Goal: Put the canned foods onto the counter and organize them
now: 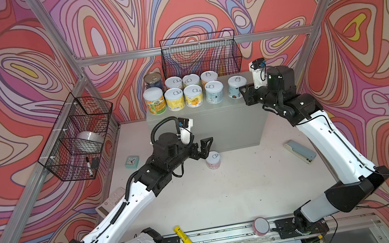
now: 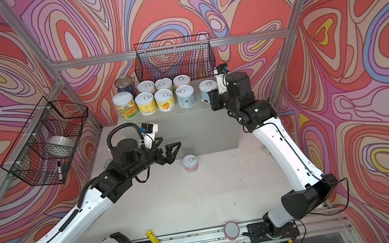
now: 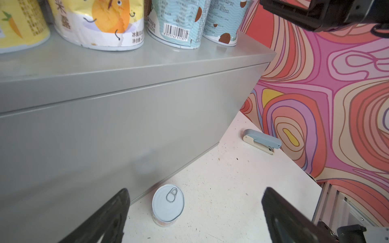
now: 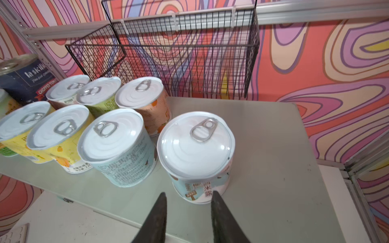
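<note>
Several cans stand in two rows on the grey counter (image 1: pixel 214 124), among them a metal-topped blue one (image 1: pixel 153 80) at the back left. A light-blue can (image 1: pixel 236 86) (image 4: pixel 197 151) stands apart at the right end of the front row. My right gripper (image 1: pixel 243 91) (image 4: pixel 188 194) sits at its base, jaws drawn in to a narrow gap with nothing between them. One pink-labelled can (image 1: pixel 212 160) (image 3: pixel 168 205) stands on the table against the counter's front. My left gripper (image 1: pixel 205 148) (image 3: pixel 195 193) hovers just left of it, open and empty.
A wire basket (image 1: pixel 200 56) hangs behind the counter and another (image 1: pixel 78 137) on the left wall. On the table lie a stapler (image 1: pixel 299 150), a small clock (image 1: pixel 131 161) and a calculator (image 1: pixel 111 202). A yellow tube (image 1: pixel 183 236) and pink cylinder (image 1: pixel 260 226) rest on the front rail.
</note>
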You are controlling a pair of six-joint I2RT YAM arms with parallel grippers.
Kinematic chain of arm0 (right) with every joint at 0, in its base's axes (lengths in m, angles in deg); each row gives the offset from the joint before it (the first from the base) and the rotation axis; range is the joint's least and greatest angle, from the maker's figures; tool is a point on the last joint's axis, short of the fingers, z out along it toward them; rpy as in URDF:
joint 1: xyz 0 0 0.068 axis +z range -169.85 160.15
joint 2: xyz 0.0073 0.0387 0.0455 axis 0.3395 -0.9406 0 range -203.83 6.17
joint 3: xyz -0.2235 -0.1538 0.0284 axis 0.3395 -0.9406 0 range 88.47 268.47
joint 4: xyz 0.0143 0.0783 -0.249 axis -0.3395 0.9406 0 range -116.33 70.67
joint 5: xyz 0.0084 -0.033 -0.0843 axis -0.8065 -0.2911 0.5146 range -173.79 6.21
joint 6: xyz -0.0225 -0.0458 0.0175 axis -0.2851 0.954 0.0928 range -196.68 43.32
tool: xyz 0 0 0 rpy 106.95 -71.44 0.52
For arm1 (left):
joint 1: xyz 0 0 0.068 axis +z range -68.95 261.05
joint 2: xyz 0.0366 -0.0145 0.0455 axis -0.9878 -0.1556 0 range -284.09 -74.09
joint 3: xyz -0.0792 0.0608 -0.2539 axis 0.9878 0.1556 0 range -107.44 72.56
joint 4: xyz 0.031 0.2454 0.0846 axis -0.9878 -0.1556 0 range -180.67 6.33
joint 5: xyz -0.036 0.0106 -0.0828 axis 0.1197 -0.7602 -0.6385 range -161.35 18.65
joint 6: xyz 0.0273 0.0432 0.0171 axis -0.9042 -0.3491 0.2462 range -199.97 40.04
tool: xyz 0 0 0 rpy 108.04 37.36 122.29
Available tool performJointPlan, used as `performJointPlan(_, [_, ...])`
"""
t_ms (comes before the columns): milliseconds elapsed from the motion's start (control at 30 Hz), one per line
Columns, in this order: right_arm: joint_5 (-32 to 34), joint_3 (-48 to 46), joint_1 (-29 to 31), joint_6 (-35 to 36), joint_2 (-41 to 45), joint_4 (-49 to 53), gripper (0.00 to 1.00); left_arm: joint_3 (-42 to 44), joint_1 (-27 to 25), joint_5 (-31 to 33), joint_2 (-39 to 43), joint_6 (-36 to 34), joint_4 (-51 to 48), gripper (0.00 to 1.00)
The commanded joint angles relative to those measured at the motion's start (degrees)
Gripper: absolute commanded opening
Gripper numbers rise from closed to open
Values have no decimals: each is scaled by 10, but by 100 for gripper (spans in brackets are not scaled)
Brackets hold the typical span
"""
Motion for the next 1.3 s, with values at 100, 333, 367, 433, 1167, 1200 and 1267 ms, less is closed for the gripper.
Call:
performJointPlan(100, [-13, -20, -11, 3, 3, -8, 36, 17, 3, 1, 11, 17, 25, 99])
performJointPlan(333, [-36, -43, -25, -6, -7, -43, 36, 23, 4, -2, 7, 12, 28, 99])
performJointPlan(367, [-40, -43, -26, -7, -11, -44, 35, 23, 6, -2, 6, 12, 28, 99])
performJointPlan(433, [-47, -42, -30, -8, -18, -49, 35, 24, 7, -2, 5, 12, 29, 99])
performJointPlan(1167, [-98, -14, -34, -12, -83, -142, 34, 41, 29, -19, -7, 16, 40, 99])
performJointPlan(1200, [-99, -12, -34, -12, -87, -144, 34, 41, 30, -19, -8, 16, 42, 99])
performJointPlan(1267, [-100, -5, -34, -12, -95, -145, 34, 42, 31, -21, -10, 17, 44, 99])
